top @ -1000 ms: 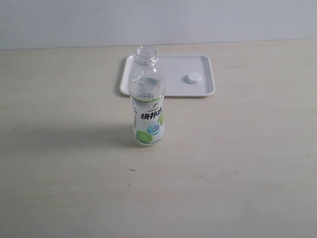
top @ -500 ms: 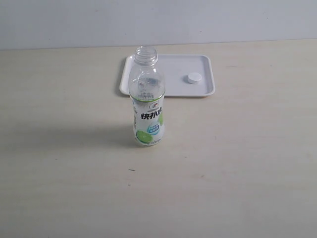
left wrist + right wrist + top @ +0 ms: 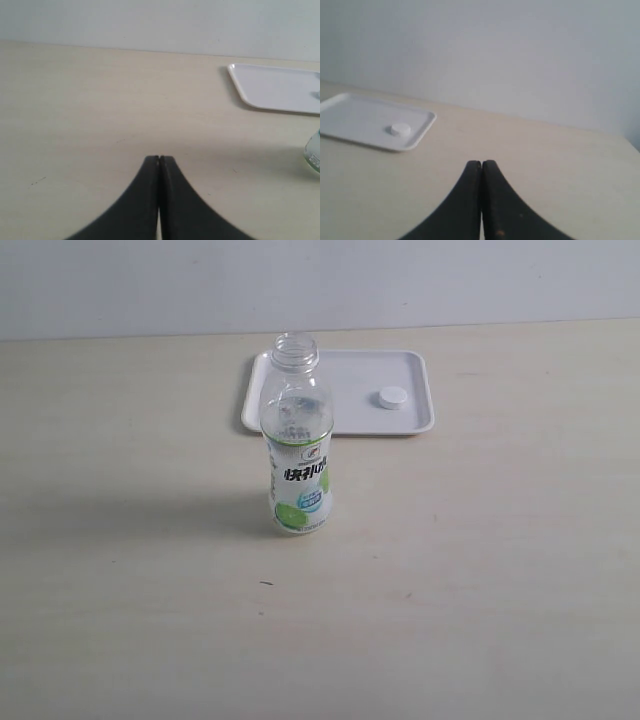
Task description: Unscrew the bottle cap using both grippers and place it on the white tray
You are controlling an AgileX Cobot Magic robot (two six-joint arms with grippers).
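Observation:
The clear bottle with its lime label stands upright on the table, its neck open and capless. Behind it lies the white tray, and the white bottle cap rests on the tray's right part. Neither arm shows in the exterior view. My left gripper is shut with nothing in it, well above bare table, far from the tray and the bottle's edge. Shut and empty too, my right gripper is well away from the tray that holds the cap.
A pale wooden table spreads all around the bottle and tray. A grey-white wall rises right behind the table's far edge.

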